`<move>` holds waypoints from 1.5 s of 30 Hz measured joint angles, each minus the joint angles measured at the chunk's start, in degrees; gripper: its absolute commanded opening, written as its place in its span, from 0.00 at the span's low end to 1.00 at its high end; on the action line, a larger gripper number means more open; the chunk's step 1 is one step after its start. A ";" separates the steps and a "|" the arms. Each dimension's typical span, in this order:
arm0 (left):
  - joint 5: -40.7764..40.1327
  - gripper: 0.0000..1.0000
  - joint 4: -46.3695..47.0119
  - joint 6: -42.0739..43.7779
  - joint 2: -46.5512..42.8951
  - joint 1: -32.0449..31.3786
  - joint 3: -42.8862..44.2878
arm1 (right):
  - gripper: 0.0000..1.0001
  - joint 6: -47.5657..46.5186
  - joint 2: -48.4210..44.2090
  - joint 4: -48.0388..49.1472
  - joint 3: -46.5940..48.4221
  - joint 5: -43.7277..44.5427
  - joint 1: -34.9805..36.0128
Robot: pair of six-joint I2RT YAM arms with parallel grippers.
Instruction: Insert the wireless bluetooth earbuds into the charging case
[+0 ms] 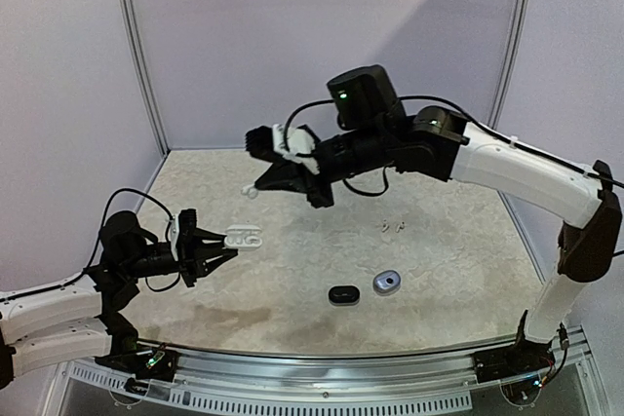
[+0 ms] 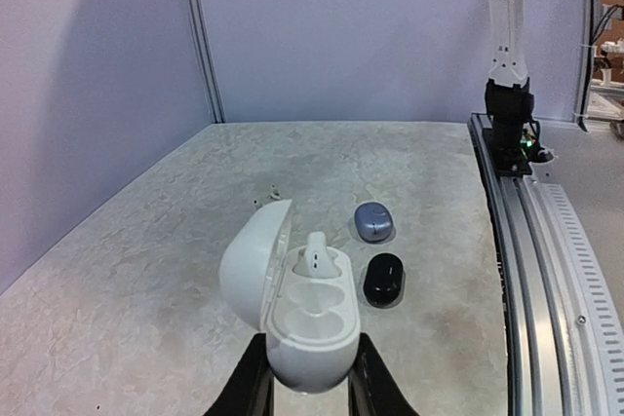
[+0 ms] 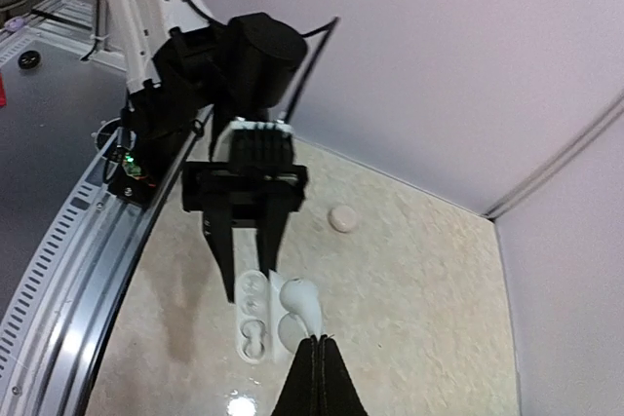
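Left fingers (image 1: 222, 248) grip open case (image 2: 292, 309); seated earbud (image 2: 317, 252) at 12 o'clock. Right fingers (image 3: 317, 367) pinch white earbud (image 3: 297, 293), 11 o'clock off tips.

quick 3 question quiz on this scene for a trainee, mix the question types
1. True or false: the white case held by the left gripper has its lid closed.
2. How many slots of that case are filled? A none, B one, C two.
3. Fill in: beside the black case lies a ____ case.

Key: 1 false, the lid is open. 2 B, one earbud. 3 silvery-blue case.
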 measured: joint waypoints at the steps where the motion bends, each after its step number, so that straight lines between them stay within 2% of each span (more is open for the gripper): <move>1: 0.00 0.00 -0.02 0.02 -0.09 -0.09 0.00 | 0.00 -0.24 2.05 -1.33 2.21 -0.13 1.46; 6: 0.00 0.00 -0.07 0.31 -1.11 -0.28 0.00 | 0.00 -1.70 9.38 -7.50 7.91 -0.07 4.79; 12: 0.00 0.00 -0.22 0.90 -2.01 -0.31 0.00 | 0.00 -2.32 13.55 -11.50 10.34 -0.07 5.84; 32: -0.31 0.00 -0.70 1.49 -2.38 -0.33 -0.02 | 0.00 -0.11 16.65 -9.99 12.66 6.75 6.21; 45: -0.81 0.00 -1.95 1.46 -2.36 -0.52 -0.31 | 0.00 -6.62 18.80 -13.49 15.15 17.51 9.73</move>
